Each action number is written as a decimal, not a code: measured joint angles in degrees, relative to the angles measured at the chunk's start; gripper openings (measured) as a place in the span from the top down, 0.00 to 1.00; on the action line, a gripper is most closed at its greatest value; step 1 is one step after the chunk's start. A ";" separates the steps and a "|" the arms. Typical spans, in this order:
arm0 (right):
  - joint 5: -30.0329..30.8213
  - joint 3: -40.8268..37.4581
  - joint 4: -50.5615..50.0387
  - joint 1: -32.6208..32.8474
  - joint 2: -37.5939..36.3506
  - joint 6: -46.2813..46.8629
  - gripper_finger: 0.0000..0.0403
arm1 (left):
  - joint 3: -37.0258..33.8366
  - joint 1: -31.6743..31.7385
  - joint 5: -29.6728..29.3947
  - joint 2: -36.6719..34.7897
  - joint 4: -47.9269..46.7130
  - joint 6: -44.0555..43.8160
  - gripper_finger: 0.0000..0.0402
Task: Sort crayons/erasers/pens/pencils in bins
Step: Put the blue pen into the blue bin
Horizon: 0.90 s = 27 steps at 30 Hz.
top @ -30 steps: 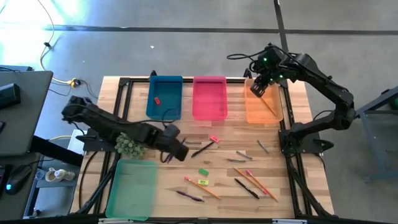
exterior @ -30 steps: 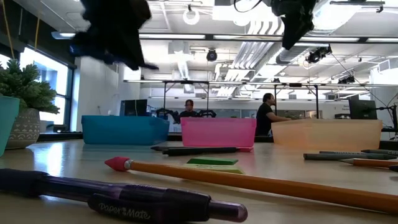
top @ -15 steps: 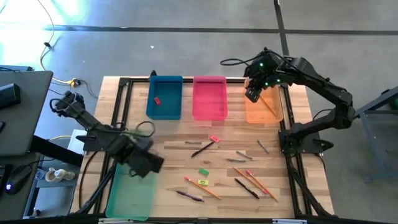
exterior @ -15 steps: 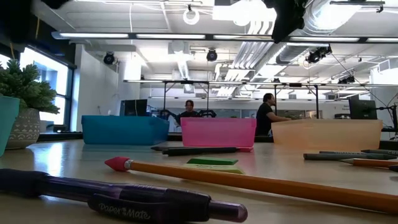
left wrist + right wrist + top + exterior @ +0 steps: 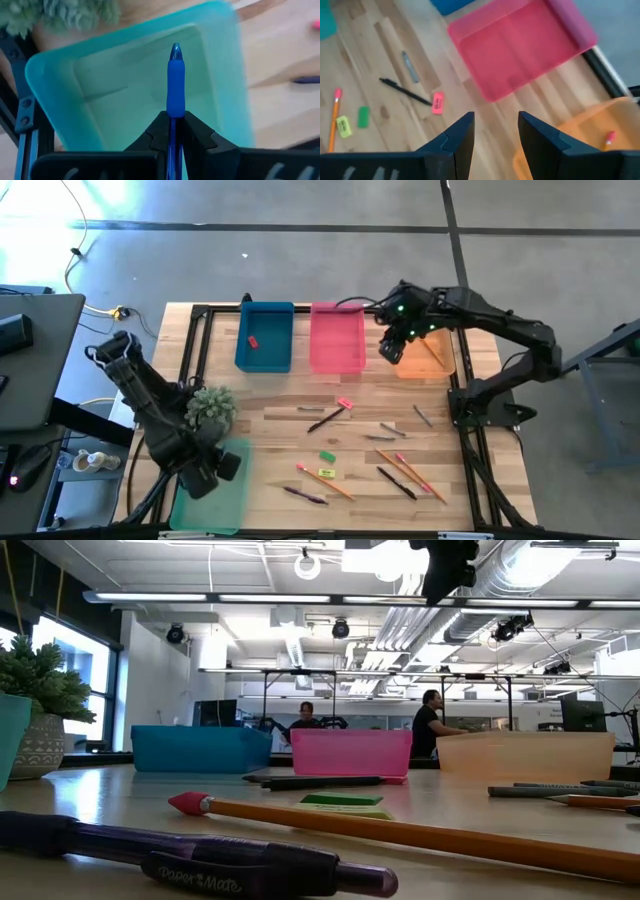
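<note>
My left gripper [image 5: 218, 471] is over the mint green bin [image 5: 235, 500] at the table's near left, shut on a blue pen [image 5: 175, 85]. My right gripper [image 5: 391, 346] is open and empty, high between the pink bin [image 5: 336, 337] and the orange bin [image 5: 428, 360]; in its wrist view [image 5: 496, 131] it looks down on the pink bin [image 5: 520, 45]. The orange bin holds a pencil [image 5: 434, 351]. The dark blue bin [image 5: 266, 330] holds a red eraser [image 5: 252, 340]. Pens, pencils, erasers and crayons lie flat on the table. My left gripper pinches the blue pen's barrel [image 5: 173, 119] between its two fingers, just behind the blue grip section. The pen lies along the fingers and its tip [image 5: 175, 49] sticks out past them. The pen is lifted clear, over the mint green bin [image 5: 125, 85].
A spiky potted plant [image 5: 210, 408] stands beside my left arm. On the table lie a black pen [image 5: 326, 419], a pink eraser [image 5: 345, 403], green [image 5: 327, 456] and yellow [image 5: 324, 473] erasers, a purple pen [image 5: 305, 496], grey crayons [image 5: 392, 428] and pencils [image 5: 412, 475].
My left gripper has gone from the table's middle toward its left and near edges, carrying the blue pen, and now is over the mint green bin. My right gripper has gone from over the orange bin toward the left, toward the pink bin.
</note>
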 joint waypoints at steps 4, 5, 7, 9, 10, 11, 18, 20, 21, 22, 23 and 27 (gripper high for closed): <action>0.10 0.00 -0.07 3.41 1.99 1.57 0.64 | 0.00 -1.66 0.01 4.47 0.34 -1.12 0.96; 0.08 0.00 -0.13 4.16 2.49 2.19 0.64 | 0.00 -2.02 0.01 5.54 0.81 -1.12 0.96; -0.07 0.00 -0.17 5.73 3.33 2.90 0.64 | 0.00 -2.31 -0.01 7.42 1.76 -1.07 0.96; -0.39 0.00 -0.32 7.24 4.16 3.87 0.64 | 0.00 -2.70 -0.01 9.09 2.28 -1.10 0.96; -0.54 0.00 -0.34 7.99 4.54 4.34 0.64 | 0.00 -2.86 0.03 9.95 2.38 -1.10 0.96; -0.57 0.00 -0.43 8.77 4.94 4.74 0.64 | 0.00 -3.05 0.10 10.68 2.41 -1.10 0.96; -0.77 0.00 -1.14 13.41 6.77 8.36 0.64 | 0.00 -3.79 0.40 13.65 2.68 -0.94 0.93; -0.77 0.00 -1.16 14.58 7.20 8.83 0.64 | 0.00 -3.79 0.38 13.83 2.87 -0.31 0.90; -0.77 0.00 -1.16 15.17 7.30 8.98 0.64 | 0.00 -3.79 0.37 13.83 2.91 0.07 0.89; -0.67 0.00 -1.18 15.74 7.34 9.47 0.64 | 0.00 -3.77 0.28 13.83 3.02 0.32 0.87; -0.21 0.00 -1.14 16.31 7.41 9.89 0.64 | 0.00 -3.77 0.10 13.83 3.08 0.62 0.86; 2.84 0.00 -1.22 18.65 7.72 12.15 0.64 | 0.00 -3.77 -0.06 13.53 3.29 1.09 0.77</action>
